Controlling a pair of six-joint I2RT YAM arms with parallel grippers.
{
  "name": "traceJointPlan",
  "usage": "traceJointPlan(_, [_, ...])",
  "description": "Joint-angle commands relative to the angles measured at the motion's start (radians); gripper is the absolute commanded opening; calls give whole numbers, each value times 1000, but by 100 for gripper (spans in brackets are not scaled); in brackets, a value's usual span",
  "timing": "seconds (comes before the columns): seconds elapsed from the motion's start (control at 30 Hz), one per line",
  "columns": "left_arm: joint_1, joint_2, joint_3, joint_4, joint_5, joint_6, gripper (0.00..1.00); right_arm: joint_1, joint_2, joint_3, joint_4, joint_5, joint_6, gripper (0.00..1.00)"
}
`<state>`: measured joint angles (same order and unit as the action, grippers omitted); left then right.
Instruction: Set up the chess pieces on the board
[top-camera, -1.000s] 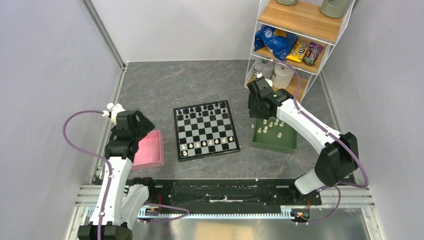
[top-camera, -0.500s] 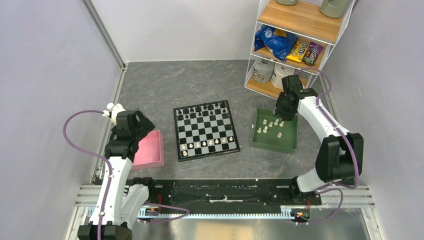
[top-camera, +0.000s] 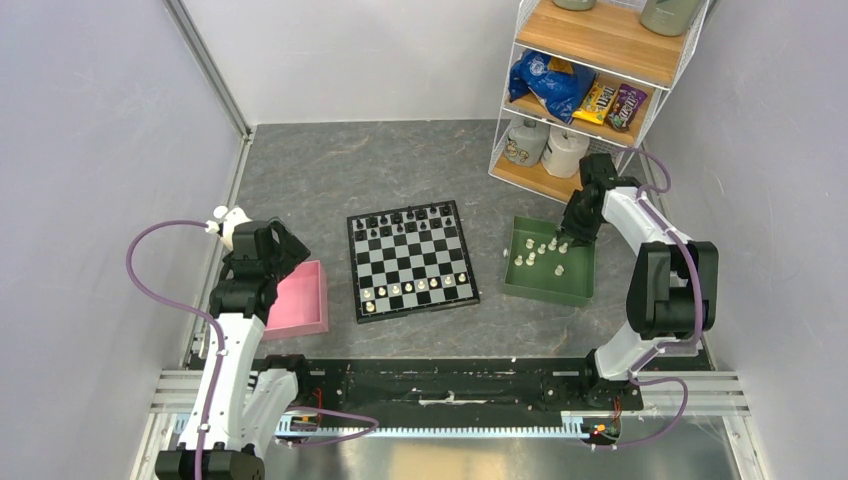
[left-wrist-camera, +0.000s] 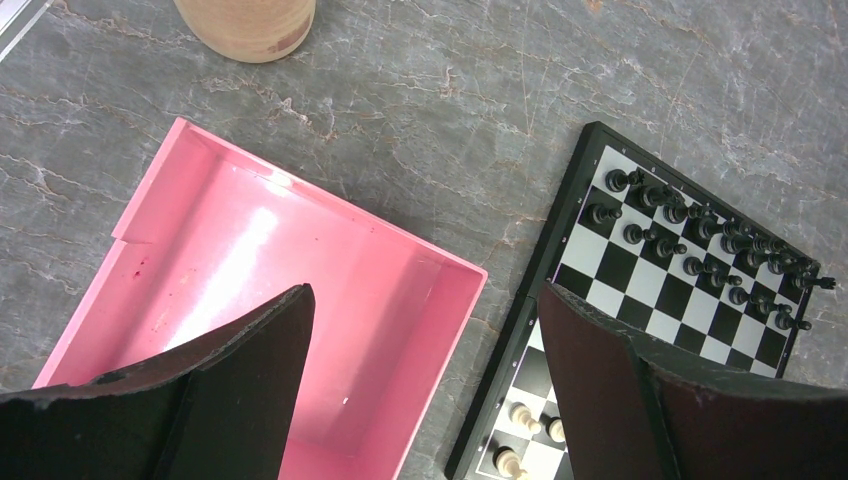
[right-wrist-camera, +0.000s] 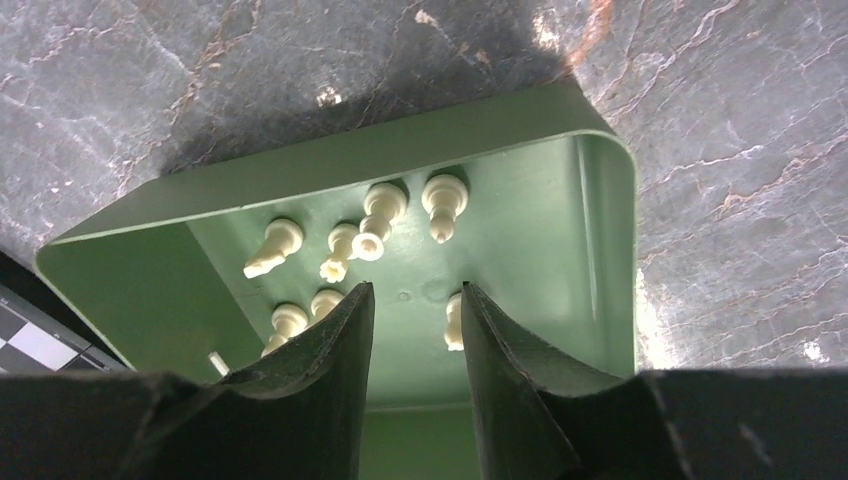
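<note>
Over green tray (right-wrist-camera: 565, 240), right gripper (right-wrist-camera: 415, 298) hovers, jaws parted.

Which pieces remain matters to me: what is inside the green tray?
Several cream-white chess pieces lie loose in the green tray. The open right hand hides part of its floor, so more may sit unseen.

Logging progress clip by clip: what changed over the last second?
The right gripper swung rightward from beside the chessboard to above the white pieces in the green tray, jaws open, holding nothing. The left gripper, pink tray and chessboard stayed put.
</note>
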<state>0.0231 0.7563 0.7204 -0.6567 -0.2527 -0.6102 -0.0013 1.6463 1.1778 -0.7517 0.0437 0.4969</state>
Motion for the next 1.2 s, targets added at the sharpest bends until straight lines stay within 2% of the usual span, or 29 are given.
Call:
traceJointPlan(0.0, [3,-10,10,16,4,24,89,-33,29,-1,42,-2,-14,44])
traceJointPlan(0.2, [4,-8,11,17,7,27,89,-40,36,0,47,9,-14,43])
traceJointPlan(0.37, [4,-2,12,19,13,26,89,-24,-7,-24,83,-126,-30,41])
traceJointPlan(0.73, [3,-10,8,21,16,27,89,139,20,29,69,-64,-35,44])
traceJointPlan(1.17, [4,-21,7,19,11,26,89,195,169,142,42,-9,-102,48])
